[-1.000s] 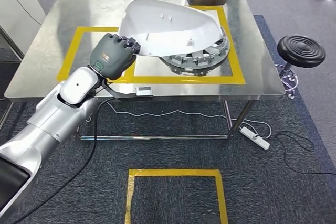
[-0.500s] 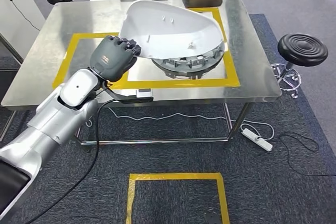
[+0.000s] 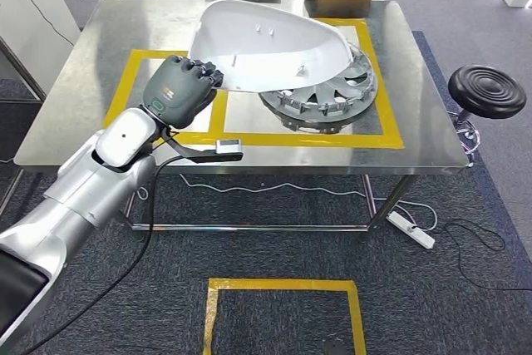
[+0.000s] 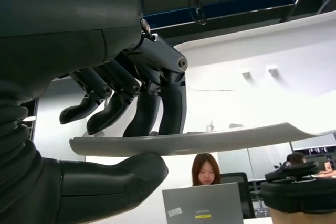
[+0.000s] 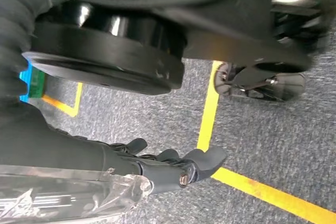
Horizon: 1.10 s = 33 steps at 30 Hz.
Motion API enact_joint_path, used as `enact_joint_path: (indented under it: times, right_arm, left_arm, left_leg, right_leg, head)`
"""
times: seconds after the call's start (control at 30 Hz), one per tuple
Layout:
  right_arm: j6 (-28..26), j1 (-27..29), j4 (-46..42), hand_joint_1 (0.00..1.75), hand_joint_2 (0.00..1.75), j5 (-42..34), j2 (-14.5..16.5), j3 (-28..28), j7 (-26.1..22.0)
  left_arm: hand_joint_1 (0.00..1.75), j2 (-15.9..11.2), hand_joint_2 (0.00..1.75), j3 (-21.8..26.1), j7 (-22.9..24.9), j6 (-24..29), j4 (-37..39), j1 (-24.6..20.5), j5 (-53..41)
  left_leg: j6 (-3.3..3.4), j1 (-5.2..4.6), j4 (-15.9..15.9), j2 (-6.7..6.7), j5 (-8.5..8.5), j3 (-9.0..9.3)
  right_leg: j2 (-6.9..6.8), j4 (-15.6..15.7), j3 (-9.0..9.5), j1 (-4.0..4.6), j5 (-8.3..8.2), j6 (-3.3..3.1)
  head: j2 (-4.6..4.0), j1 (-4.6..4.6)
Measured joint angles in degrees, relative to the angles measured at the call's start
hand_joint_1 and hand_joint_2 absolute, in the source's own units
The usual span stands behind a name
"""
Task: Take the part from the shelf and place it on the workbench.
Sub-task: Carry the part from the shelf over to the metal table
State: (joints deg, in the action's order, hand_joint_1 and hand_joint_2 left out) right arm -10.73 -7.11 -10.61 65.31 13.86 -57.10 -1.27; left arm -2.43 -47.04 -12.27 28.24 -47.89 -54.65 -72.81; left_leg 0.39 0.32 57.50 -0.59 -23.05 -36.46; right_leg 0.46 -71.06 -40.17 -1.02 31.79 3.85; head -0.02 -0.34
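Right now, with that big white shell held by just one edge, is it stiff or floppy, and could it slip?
The white shell probably is stiff: gripped only at its rim by the left robot hand, it juts out without sagging. It looks thin, so likely light. Its glossy surface may let it slip or pivot.

Shiny steel workbench (image 3: 81, 106) on thin metal legs, standing on dark grey carpet (image 3: 439, 305). Rectangle of yellow tape (image 3: 313, 140) marked on its top. Round silver spoked wheel cover (image 3: 326, 99) lying flat inside the right half of that rectangle. Left arm's small grey wrist camera in front of the near edge.
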Motion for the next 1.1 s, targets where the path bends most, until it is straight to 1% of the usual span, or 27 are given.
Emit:
enact_joint_path:
  times: [0.03, 0.07, 0.1, 0.17, 0.2, 0.23, 0.27, 0.37, 0.4, 0.43, 0.5, 0.53, 0.57, 0.6, 0.63, 0.67, 0.7, 0.73, 0.77, 0.8, 0.87, 0.9, 0.93, 0.97, 1.03, 1.07, 1.1]
  right_arm:
    - [0.01, -0.13, 0.0, 0.0, 1.75, -0.01, 0.0, -0.01, -0.07]
    - [0.01, -0.25, -0.01, 0.0, 1.75, -0.01, 0.0, -0.01, -0.14]
    - [0.0, -0.36, -0.01, 0.0, 1.75, 0.02, 0.0, -0.01, -0.18]
    - [-0.03, -0.24, -0.01, 0.0, 1.75, 0.08, -0.01, -0.02, -0.11]
    - [-0.04, -0.14, 0.0, 0.0, 1.75, 0.1, -0.02, -0.02, -0.07]
    - [-0.05, -0.07, 0.0, 0.0, 1.75, 0.13, -0.02, -0.02, -0.03]
    - [-0.05, -0.02, 0.01, 0.0, 1.75, 0.15, -0.02, -0.02, -0.03]
    - [-0.06, 0.03, 0.0, 0.0, 1.75, 0.25, -0.02, -0.04, -0.02]
    - [-0.07, 0.02, -0.01, 0.0, 1.75, 0.29, -0.02, -0.04, -0.02]
    - [-0.08, -0.01, -0.01, 0.0, 1.75, 0.33, -0.02, -0.05, -0.02]
    - [-0.08, -0.04, -0.02, 0.0, 1.75, 0.4, -0.02, -0.05, -0.02]
    - [-0.07, -0.03, -0.02, 0.0, 1.75, 0.43, -0.02, -0.05, -0.02]
    - [-0.07, -0.01, -0.02, 0.0, 1.75, 0.45, -0.02, -0.05, -0.02]
    - [-0.07, 0.01, -0.02, 0.0, 1.75, 0.46, -0.02, -0.05, -0.02]
    - [-0.07, 0.01, -0.02, 0.0, 1.75, 0.46, -0.02, -0.05, -0.02]
    - [-0.07, 0.02, -0.02, 0.0, 1.75, 0.47, -0.03, -0.05, -0.02]
    - [-0.07, 0.0, -0.02, 0.0, 1.75, 0.47, -0.05, -0.05, -0.02]
    - [-0.07, -0.02, -0.02, 0.0, 1.75, 0.48, -0.07, -0.05, -0.02]
    - [-0.09, -0.02, -0.02, 0.0, 1.75, 0.48, -0.09, -0.06, -0.02]
    - [-0.1, -0.01, -0.02, 0.0, 1.75, 0.48, -0.11, -0.07, -0.01]
    - [-0.13, 0.07, -0.02, 0.0, 1.75, 0.48, -0.11, -0.08, 0.0]
    - [-0.13, 0.1, -0.02, 0.0, 1.75, 0.48, -0.11, -0.08, 0.0]
    - [-0.13, 0.09, -0.02, 0.0, 1.75, 0.48, -0.12, -0.08, 0.0]
    - [-0.13, 0.07, -0.02, 0.0, 1.75, 0.46, -0.12, -0.08, 0.0]
    - [-0.1, -0.11, -0.02, 0.0, 1.75, 0.42, -0.11, -0.11, -0.11]
    - [-0.09, -0.25, -0.02, 0.0, 1.75, 0.4, -0.11, -0.12, -0.15]
    - [-0.09, -0.37, -0.02, 0.0, 1.75, 0.42, -0.11, -0.13, -0.18]
  left_arm:
    - [1.75, -0.02, 1.75, -0.03, 0.01, -0.02, 0.0, 0.14, -0.01]
    - [1.75, -0.01, 1.75, -0.05, 0.01, -0.05, 0.0, 0.28, -0.04]
    - [1.75, 0.01, 1.75, -0.06, 0.01, -0.07, 0.0, 0.37, -0.06]
    - [1.75, 0.07, 1.75, -0.05, 0.01, -0.09, 0.0, 0.36, -0.1]
    - [1.75, 0.07, 1.75, -0.04, 0.02, -0.1, 0.0, 0.29, -0.09]
    - [1.75, 0.05, 1.75, -0.04, 0.04, -0.11, 0.0, 0.22, -0.1]
    - [1.75, 0.03, 1.75, -0.04, 0.05, -0.13, 0.0, 0.19, -0.11]
    - [1.75, 0.04, 1.75, -0.02, 0.07, -0.15, -0.04, 0.18, -0.19]
    - [1.75, 0.05, 1.75, 0.01, 0.07, -0.15, -0.07, 0.1, -0.19]
    - [1.75, 0.04, 1.75, 0.03, 0.08, -0.14, -0.1, 0.02, -0.19]
    - [1.75, 0.03, 1.75, 0.03, 0.09, -0.14, -0.11, 0.03, -0.18]
    - [1.75, 0.03, 1.75, 0.01, 0.09, -0.15, -0.11, 0.16, -0.19]
    - [1.75, 0.03, 1.75, -0.01, 0.09, -0.15, -0.11, 0.31, -0.19]
    - [1.75, 0.03, 1.75, -0.02, 0.09, -0.16, -0.11, 0.41, -0.2]
    - [1.75, 0.03, 1.75, -0.01, 0.09, -0.16, -0.11, 0.45, -0.2]
    - [1.75, 0.03, 1.75, 0.0, 0.09, -0.16, -0.11, 0.41, -0.2]
    - [1.75, 0.02, 1.75, 0.01, 0.1, -0.16, -0.11, 0.31, -0.2]
    - [1.75, 0.05, 1.75, 0.01, 0.12, -0.16, -0.11, 0.23, -0.2]
    - [1.75, 0.08, 1.75, 0.01, 0.14, -0.16, -0.12, 0.2, -0.22]
    - [1.75, 0.1, 1.75, -0.01, 0.16, -0.16, -0.13, 0.22, -0.24]
    - [1.75, 0.04, 1.75, 0.02, 0.21, -0.16, -0.13, 0.3, -0.28]
    - [1.75, 0.03, 1.75, 0.04, 0.25, -0.16, -0.14, 0.28, -0.28]
    - [1.75, 0.03, 1.75, 0.05, 0.28, -0.16, -0.14, 0.24, -0.28]
    - [1.75, 0.08, 1.75, 0.05, 0.3, -0.16, -0.15, 0.24, -0.28]
    - [1.75, 0.1, 1.75, -0.01, 0.31, -0.16, -0.15, 0.41, -0.28]
    - [1.75, 0.1, 1.75, -0.04, 0.31, -0.16, -0.15, 0.54, -0.28]
    - [1.75, 0.11, 1.75, -0.07, 0.31, -0.16, -0.15, 0.64, -0.28]
  left_leg:
    - [0.15, -0.14, 0.01, -0.02, -0.18, 0.2]
    - [0.24, -0.27, 0.01, -0.04, -0.39, 0.46]
    - [0.25, -0.35, 0.02, -0.08, -0.63, 0.81]
    - [0.07, -0.41, 0.03, -0.21, -1.2, 1.63]
    - [-0.12, -0.51, 0.12, -0.31, -1.45, 1.88]
    - [-0.35, -0.6, 0.17, -0.39, -1.6, 1.99]
    - [-0.59, -0.67, 0.18, -0.44, -1.68, 1.97]
    - [-1.46, -0.65, 0.26, -0.37, -2.02, 1.86]
    - [-1.83, -0.61, 1.31, -0.29, -2.72, 1.4]
    - [-2.2, -0.54, 3.49, -0.21, -3.9, 0.35]
    - [-2.73, -0.31, 10.81, -0.11, -6.99, -3.56]
    - [-2.91, -0.17, 14.1, -0.1, -7.9, -5.55]
    - [-3.03, -0.03, 15.84, -0.08, -7.8, -6.82]
    - [-3.11, 0.1, 15.37, -0.07, -6.54, -6.98]
    - [-3.15, 0.22, 12.87, -0.05, -4.4, -6.07]
    - [-3.2, 0.34, 9.08, 0.05, -1.94, -4.41]
    - [-3.28, 0.38, 5.27, 0.16, -0.23, -2.63]
    - [-3.14, 0.4, 2.43, 0.21, 0.65, -1.32]
    - [-2.93, 0.37, 0.79, 0.24, 0.82, -0.6]
    - [-2.58, 0.27, 0.28, 0.19, 0.43, -0.41]
    - [-1.65, 0.26, 0.12, 0.12, 0.27, -0.36]
    - [-1.21, 0.3, 0.06, 0.11, 0.21, -0.22]
    - [-0.83, 0.34, -0.01, 0.09, 0.16, -0.04]
    - [-0.52, 0.31, -0.04, 0.07, 0.04, 0.13]
    - [-0.13, 0.08, -0.02, 0.04, -0.27, 0.42]
    - [-0.04, -0.03, -0.01, 0.04, -0.44, 0.61]
    - [-0.01, -0.11, 0.0, 0.02, -0.63, 0.85]
  right_leg:
    - [0.0, -3.03, -1.85, 0.11, 0.63, -0.06]
    - [0.0, -4.18, -2.84, 0.22, 0.16, -0.15]
    - [0.0, -3.07, -2.72, 0.33, -1.43, -0.31]
    - [0.01, 4.05, 0.11, 0.5, -6.06, -0.74]
    - [0.03, 7.69, 1.83, 0.57, -7.5, -0.94]
    - [0.07, 10.13, 3.01, 0.64, -8.17, -1.11]
    - [0.13, 11.26, 3.61, 0.72, -8.08, -1.28]
    - [0.28, 11.8, 3.94, 0.64, -7.78, -1.98]
    - [0.28, 11.95, 4.13, 0.49, -7.75, -2.25]
    - [0.22, 12.09, 4.36, 0.33, -7.7, -2.5]
    - [0.1, 12.14, 4.6, 0.23, -7.48, -2.84]
    - [0.07, 12.14, 4.69, 0.19, -7.37, -2.89]
    - [0.06, 12.13, 4.8, 0.14, -7.26, -2.88]
    - [0.11, 12.12, 4.97, 0.05, -7.13, -2.78]
    - [0.18, 12.12, 5.21, -0.06, -6.97, -2.62]
    - [0.26, 12.12, 5.45, -0.13, -6.77, -2.38]
    - [0.33, 12.02, 5.6, -0.08, -6.55, -2.06]
    - [0.38, 11.97, 5.63, 0.01, -6.37, -1.73]
    - [0.4, 11.99, 5.6, 0.13, -6.25, -1.41]
    - [0.4, 12.07, 5.58, 0.2, -6.21, -1.1]
    - [0.34, 12.22, 5.63, 0.08, -6.0, -0.51]
    - [0.24, 11.46, 5.32, 0.03, -5.43, -0.26]
    - [0.16, 9.48, 4.39, 0.01, -4.33, -0.1]
    - [0.07, 6.29, 2.81, 0.02, -2.84, -0.06]
    - [0.03, -1.51, -1.36, 0.11, -0.01, -0.08]
    - [0.03, -3.78, -2.79, 0.18, 0.24, -0.12]
    - [0.03, -3.98, -3.23, 0.26, -0.61, -0.2]
  head:
    - [0.0, 0.04]
    - [0.0, 0.08]
    - [0.0, 0.08]
    - [0.0, 0.13]
    - [0.0, 0.14]
    - [0.0, 0.14]
    - [0.0, 0.13]
    - [0.0, -0.01]
    - [0.0, -0.16]
    - [0.0, -0.3]
    - [0.0, -0.53]
    - [0.0, -0.51]
    - [0.0, -0.52]
    - [0.0, -0.52]
    - [0.0, -0.52]
    - [0.0, -0.54]
    - [0.0, -0.62]
    - [0.0, -0.66]
    - [0.0, -0.67]
    - [0.0, -0.66]
    - [0.0, -0.55]
    - [0.0, -0.44]
    - [0.0, -0.21]
    - [0.0, 0.05]
    - [0.0, 0.4]
    - [0.0, 0.42]
    - [0.0, 0.44]
